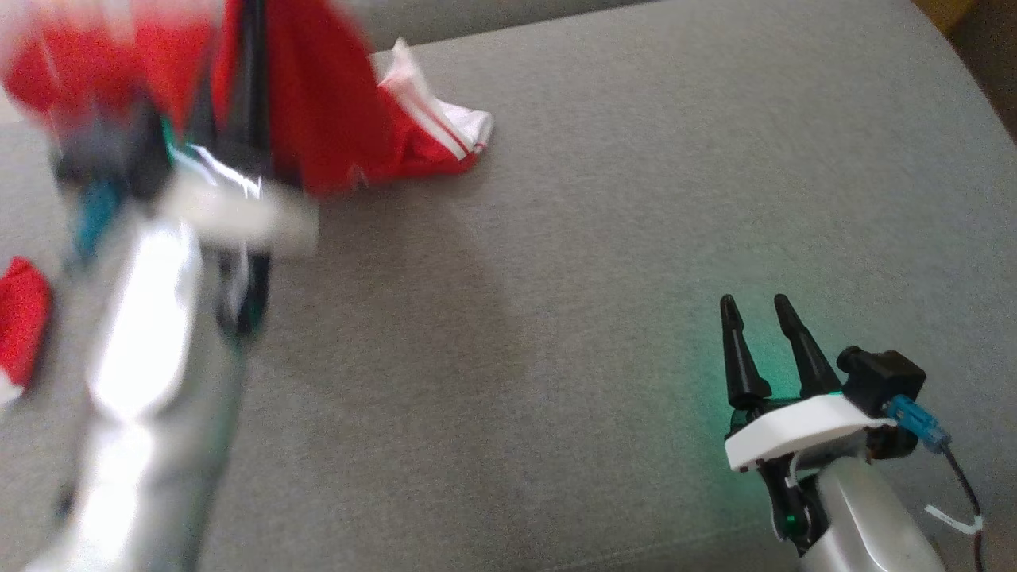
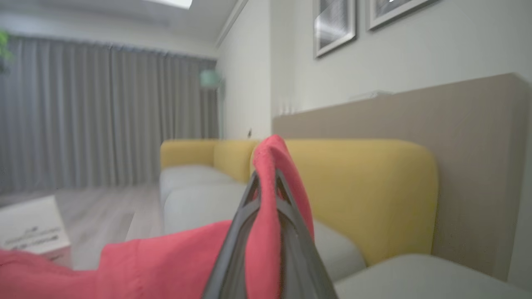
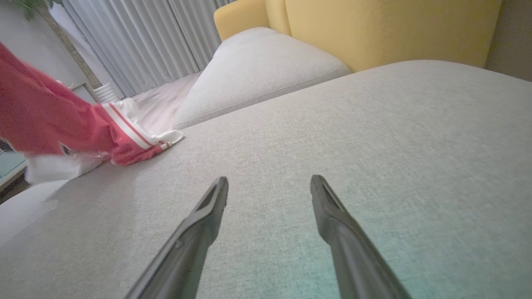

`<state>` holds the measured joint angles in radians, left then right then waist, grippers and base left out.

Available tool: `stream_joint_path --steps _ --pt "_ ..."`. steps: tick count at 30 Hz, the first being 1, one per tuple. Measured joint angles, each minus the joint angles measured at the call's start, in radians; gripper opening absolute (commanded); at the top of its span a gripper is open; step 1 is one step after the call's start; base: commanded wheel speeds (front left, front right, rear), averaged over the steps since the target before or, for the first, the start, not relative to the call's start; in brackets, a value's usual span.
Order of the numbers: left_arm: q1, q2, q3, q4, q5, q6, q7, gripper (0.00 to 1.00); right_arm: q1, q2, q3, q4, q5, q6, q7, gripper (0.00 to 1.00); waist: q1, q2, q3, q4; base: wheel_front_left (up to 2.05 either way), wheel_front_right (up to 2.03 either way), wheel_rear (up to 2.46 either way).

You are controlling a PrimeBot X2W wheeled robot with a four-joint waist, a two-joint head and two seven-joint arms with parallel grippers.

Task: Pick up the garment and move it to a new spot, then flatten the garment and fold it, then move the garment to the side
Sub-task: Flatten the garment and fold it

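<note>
Seat: a wide grey sofa cushion (image 1: 604, 238) lies under both arms. Its middle and right are bare apart from a green glow (image 1: 699, 357) beside the right gripper.
Second cushion: another grey one (image 3: 257, 70) adjoins it further along, one of at least three in all, with a seam between them.
Backrest: yellow padding (image 3: 374, 29) runs behind the cushions.
Curtain: grey pleats (image 2: 83, 112) cover the far end of the room above a pale wood floor (image 2: 104, 207).
Garment: one red piece of clothing (image 1: 318, 103) with white stripes and white trim at one end. Its upper part is lifted off the seat, while its striped end (image 3: 137, 133) rests crumpled near the cushion's far edge. A red patch (image 1: 20, 318) at the left edge of the head view may belong to it (I cannot tell).
Left arm: a pale forearm (image 1: 151, 334), blurred, rises across the left of the head view and hides part of the cloth.
Left gripper: (image 2: 266, 178) its two dark fingers are pressed together with a fold of the red cloth pinched between them, and the cloth drapes down over them.
Right gripper: (image 1: 755, 306) its fingers are spread apart with nothing between them, low over the cushion's near right and well apart from the garment.
In the way: nothing lies between the right gripper and the cloth.
Pictures: two frames, (image 2: 334, 25) and (image 2: 399, 10), hang on the wall above the backrest.
Box: one white printed box (image 2: 31, 226) sits near the floor, its text too blurred to read.
</note>
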<state>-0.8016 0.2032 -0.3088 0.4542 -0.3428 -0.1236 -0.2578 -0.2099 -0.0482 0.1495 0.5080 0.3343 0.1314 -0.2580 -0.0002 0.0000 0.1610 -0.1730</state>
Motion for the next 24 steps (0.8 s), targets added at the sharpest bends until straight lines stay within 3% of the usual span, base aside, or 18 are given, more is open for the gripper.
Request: stream_joint_path --steps 3,4,5,8,12,19,24 --pt "0.24 -0.026 0.061 0.037 -0.021 0.001 0.001 0.44 -0.001 0.0 -0.001 0.001 -0.004 0.0 0.0 1.0 -0.0001 0.0 -0.012 0.029 0.0 0.0 0.0" --pt "0.311 -0.038 0.083 0.051 -0.025 0.001 0.001 0.84 -0.001 0.0 -0.001 0.002 -0.007 0.0 0.0 1.0 0.0 0.0 -0.014 0.038 0.0 0.0 0.0" --pt "0.376 -0.057 0.101 0.065 -0.027 0.001 0.001 1.0 -0.001 0.0 -0.001 0.002 -0.012 0.0 0.0 1.0 0.0 0.0 -0.013 0.046 0.0 0.0 0.0" --pt "0.501 -0.109 0.142 0.093 -0.015 0.001 0.002 1.0 -0.001 0.0 -0.004 0.006 -0.028 0.0 0.0 1.0 0.0001 0.0 -0.01 0.066 0.0 0.0 0.0" --pt "0.552 -0.148 0.181 0.085 0.022 0.0 0.001 1.0 -0.001 0.0 -0.014 0.011 -0.045 0.0 0.0 1.0 0.0001 0.0 -0.014 0.089 0.0 0.0 0.0" --pt "0.604 -0.156 0.208 0.024 0.062 0.0 0.001 1.0 -0.007 0.0 0.006 0.021 -0.061 0.0 0.0 1.0 0.0001 0.0 -0.027 0.142 0.0 0.0 0.0" --pt "0.615 -0.157 0.135 -0.016 0.019 0.006 0.001 1.0 -0.117 -0.001 0.023 0.098 -0.093 0.0 0.0 1.0 0.0001 0.0 -0.014 0.221 0.0 0.0 0.0"
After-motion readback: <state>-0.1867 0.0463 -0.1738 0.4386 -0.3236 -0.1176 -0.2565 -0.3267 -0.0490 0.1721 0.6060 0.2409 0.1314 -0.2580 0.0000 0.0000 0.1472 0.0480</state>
